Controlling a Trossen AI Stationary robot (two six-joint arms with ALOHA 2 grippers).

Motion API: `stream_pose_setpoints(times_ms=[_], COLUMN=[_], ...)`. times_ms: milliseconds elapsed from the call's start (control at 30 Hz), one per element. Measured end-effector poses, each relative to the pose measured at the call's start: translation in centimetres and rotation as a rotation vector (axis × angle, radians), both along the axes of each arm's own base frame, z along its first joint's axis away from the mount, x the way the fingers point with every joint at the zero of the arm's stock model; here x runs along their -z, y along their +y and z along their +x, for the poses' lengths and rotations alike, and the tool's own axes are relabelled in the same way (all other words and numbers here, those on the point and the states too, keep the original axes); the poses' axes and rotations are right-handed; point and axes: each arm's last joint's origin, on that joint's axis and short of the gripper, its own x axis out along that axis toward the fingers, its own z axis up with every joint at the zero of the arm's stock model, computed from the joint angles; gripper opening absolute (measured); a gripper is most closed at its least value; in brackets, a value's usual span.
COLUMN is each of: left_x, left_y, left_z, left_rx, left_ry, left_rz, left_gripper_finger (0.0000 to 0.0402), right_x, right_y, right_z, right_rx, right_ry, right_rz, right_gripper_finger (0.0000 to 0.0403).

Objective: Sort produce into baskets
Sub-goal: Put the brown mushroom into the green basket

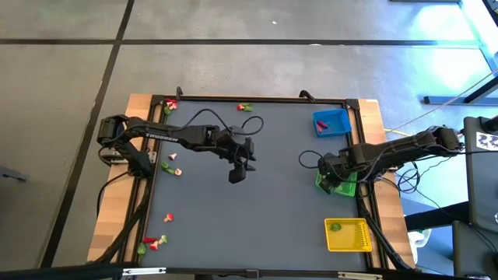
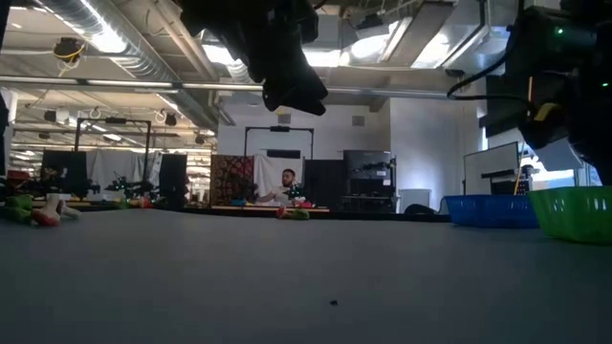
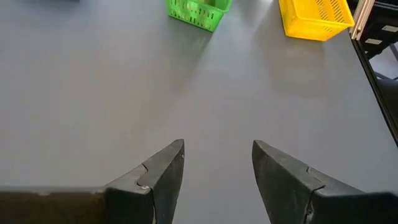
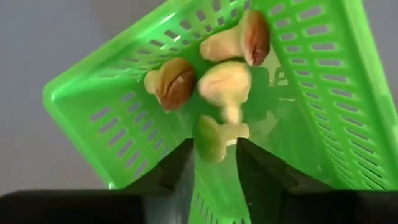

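hovering over green basket, right gripper jaws opening above loose mushrooms, left gripper released

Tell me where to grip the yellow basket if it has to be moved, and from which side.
Take the yellow basket by one low wall, coming straight down from above with one finger inside and one outside. It sits flat and open-topped, and its thin slotted walls suit a pinch. Avoid the corner with the green piece.

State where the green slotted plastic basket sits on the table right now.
In the high view, the green slotted plastic basket sits at the table's right edge, between the blue basket and yellow basket, under the right gripper.
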Motion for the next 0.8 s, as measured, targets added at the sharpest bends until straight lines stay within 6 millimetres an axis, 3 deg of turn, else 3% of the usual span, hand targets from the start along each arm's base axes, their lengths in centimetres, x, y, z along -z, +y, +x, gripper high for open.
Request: stream_pose_setpoints(times_ms=[233,433,633,800], left_x=[0.0,0.1,1.2,2.3], left_y=[0.0,0.0,-0.6,-1.3], left_z=[0.0,-0.1,-1.5,-3.3], left_rx=[-0.007,-0.023,-0.068,-0.129], left_ry=[-0.006,0.014,0.21,0.439], left_rz=[0.004,-0.015,-0.081,-0.127], left_gripper_finger=[0.0186,0.0186,0.0186,0.0186], right_x=[-3.8,-7.7,-9.1,-9.2], right_y=[0.2,-0.1,-0.2,-0.2], right_z=[1.6,4.3,7.2,9.3], right_rx=[-0.054,-0.141,-0.214,-0.259], right_ry=[-0.118,-0.417,-0.735,-0.847], right_rz=[-0.003,-0.219,-0.455,-0.63], right_gripper_finger=[0.0173,0.0179,0.0179,0.0179])
